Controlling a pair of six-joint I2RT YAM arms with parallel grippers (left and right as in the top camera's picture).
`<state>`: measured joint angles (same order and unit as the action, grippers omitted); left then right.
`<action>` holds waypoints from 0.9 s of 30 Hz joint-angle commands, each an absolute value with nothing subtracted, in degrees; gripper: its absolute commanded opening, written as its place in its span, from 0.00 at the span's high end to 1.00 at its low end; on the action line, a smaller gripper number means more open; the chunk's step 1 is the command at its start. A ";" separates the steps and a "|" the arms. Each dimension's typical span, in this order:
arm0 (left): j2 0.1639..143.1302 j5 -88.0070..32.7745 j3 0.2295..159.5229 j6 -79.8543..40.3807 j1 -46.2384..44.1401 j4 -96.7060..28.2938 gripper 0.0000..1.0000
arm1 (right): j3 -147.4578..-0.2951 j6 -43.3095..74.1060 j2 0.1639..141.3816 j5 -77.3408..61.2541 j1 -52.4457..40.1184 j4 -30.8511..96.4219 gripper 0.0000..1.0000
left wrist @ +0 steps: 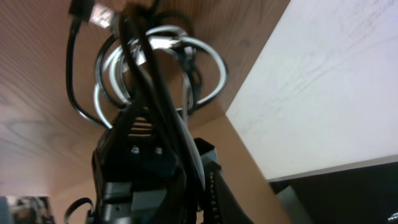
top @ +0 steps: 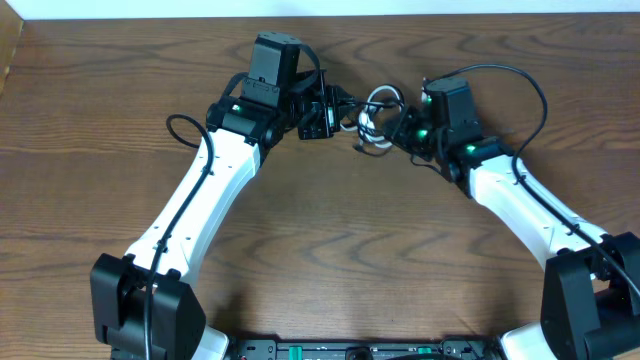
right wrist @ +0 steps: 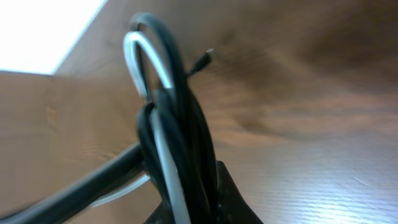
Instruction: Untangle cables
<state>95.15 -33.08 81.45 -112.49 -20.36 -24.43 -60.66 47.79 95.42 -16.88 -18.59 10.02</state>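
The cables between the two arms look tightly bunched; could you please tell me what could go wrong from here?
1. The right fingers seem shut on several strands of the cables at once, black and white together, so pulling may tighten the tangle rather than free one cord.
2. The left fingers grip the same bundle close by, so pulling apart could strain the cords or let one slip out.

Dark wood-grain tbl (top: 350, 260), white surface (left wrist: 323, 93) beyond far edge, even light
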 commanded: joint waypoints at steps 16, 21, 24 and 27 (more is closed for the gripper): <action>95.04 -10.00 81.97 -54.78 -20.01 -37.67 0.93 | -61.06 23.73 92.01 -16.95 -3.27 34.11 0.99; 95.04 -10.07 81.97 -37.89 -20.01 -37.71 0.92 | -61.06 16.29 92.01 -23.81 -3.16 35.40 0.99; 95.04 -13.67 81.97 -30.15 -20.03 -37.65 0.92 | -61.06 12.40 92.01 -31.00 -3.33 35.68 0.99; 95.04 -20.08 81.97 -22.59 -20.14 -36.97 0.92 | -61.12 7.90 91.90 -40.49 -3.49 35.35 0.99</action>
